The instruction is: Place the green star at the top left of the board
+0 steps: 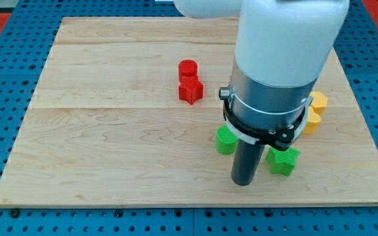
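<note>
My tip rested on the wooden board near the view's bottom, a bare rod grasping nothing. The green star lay just to its right, flat and jagged-edged; a second green block sat at upper left. The arm stood upright above. Two yellow blocks and two red blocks lay farther off.
</note>
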